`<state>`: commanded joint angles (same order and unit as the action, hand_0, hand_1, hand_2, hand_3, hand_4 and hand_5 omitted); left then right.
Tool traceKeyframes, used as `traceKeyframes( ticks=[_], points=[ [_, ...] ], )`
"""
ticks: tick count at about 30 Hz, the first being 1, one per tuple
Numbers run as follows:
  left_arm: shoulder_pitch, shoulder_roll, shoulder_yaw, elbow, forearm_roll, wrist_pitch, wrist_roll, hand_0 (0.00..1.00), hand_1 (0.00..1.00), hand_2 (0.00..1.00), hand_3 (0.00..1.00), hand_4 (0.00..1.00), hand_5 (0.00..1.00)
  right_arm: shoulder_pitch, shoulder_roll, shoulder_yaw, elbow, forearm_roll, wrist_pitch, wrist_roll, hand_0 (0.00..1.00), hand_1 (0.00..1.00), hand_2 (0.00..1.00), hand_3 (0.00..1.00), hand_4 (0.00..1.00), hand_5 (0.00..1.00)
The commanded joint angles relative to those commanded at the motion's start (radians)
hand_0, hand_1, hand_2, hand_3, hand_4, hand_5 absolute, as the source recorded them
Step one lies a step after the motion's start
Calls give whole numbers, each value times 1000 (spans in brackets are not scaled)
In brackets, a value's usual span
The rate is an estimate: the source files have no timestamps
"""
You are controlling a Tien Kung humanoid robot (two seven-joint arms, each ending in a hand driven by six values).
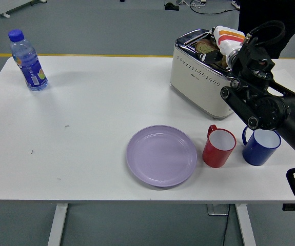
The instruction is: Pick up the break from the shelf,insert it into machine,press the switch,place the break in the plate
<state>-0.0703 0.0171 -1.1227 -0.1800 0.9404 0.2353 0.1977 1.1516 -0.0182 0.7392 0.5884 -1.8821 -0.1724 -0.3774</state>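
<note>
One arm in view: the right arm came in from the right edge and reached over the far-right part of the white counter (85, 118). Its right hand (225, 42), in a white cover with orange and red stripes, sat on top of the toaster (201, 77), right at the slots. Fingers were mostly hidden behind the wrist and the toaster top, but a black one showed at the slot beside the bread; I couldn't tell whether they were clamped on anything.

The bread (204, 46) was in the toaster's slot, brown top edge showing just left of the hand.

The toaster was cream and chrome, at the far right of the counter, angled with one corner toward the near side.

The purple plate (161, 155) lay near the counter's near edge, right of centre, with nothing on it. A red mug (219, 146) stood just right of the plate, handle to the left. A blue mug (260, 145) stood right of the red one, close but apart, its far rim partly covered by the black forearm.

A blue-capped water bottle (28, 61) stood upright at the far-left corner, well apart from the rest.

A person in dark clothes stood past the far edge, behind the toaster, only partly in frame.
</note>
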Motion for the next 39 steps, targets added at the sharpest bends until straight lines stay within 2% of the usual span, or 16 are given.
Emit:
traceKeyframes(
  ticks=[1,6,7,12,13,18,19,24,25,28,39],
  points=[
    [0,0,1,0,-1,1,0,695,570,715,678,516,952,1,2,-1,-3,-1,-4,0,230,337,402,534,718,264],
    [-1,1,1,0,0,2,0,695,570,715,678,516,952,5,10,-7,-18,-15,-14,-1,230,337,402,534,718,264],
    [-1,1,2,0,-1,2,0,695,568,715,677,517,954,5,10,-7,-20,-17,-17,-1,183,303,394,497,654,190],
    [0,1,-1,0,2,3,0,695,568,715,677,517,954,7,13,-9,-30,-29,-24,1,183,303,394,497,654,190],
    [0,1,-1,0,2,3,0,695,568,715,677,517,953,7,14,-9,-31,-29,-24,1,163,297,397,492,605,126],
    [1,0,-2,0,6,4,1,695,568,715,677,517,953,7,17,-11,-46,-39,-35,4,163,297,397,492,605,126],
    [1,0,-2,0,6,4,1,695,566,715,678,517,953,7,18,-11,-46,-40,-35,4,128,294,392,481,551,60],
    [5,0,-4,0,8,4,1,695,566,715,678,517,953,6,14,-8,-48,-60,-54,12,128,294,392,481,551,60],
    [5,0,-5,0,9,4,1,695,566,714,679,517,953,6,12,-7,-46,-64,-59,14,136,287,384,471,551,16],
    [6,1,-4,0,8,4,0,695,566,714,679,517,953,7,9,-6,-41,-71,-65,18,136,287,384,471,551,16],
    [8,2,-4,0,5,4,-1,695,564,712,679,517,952,5,-25,4,12,-93,-100,27,127,274,373,467,540,2]
  ],
)
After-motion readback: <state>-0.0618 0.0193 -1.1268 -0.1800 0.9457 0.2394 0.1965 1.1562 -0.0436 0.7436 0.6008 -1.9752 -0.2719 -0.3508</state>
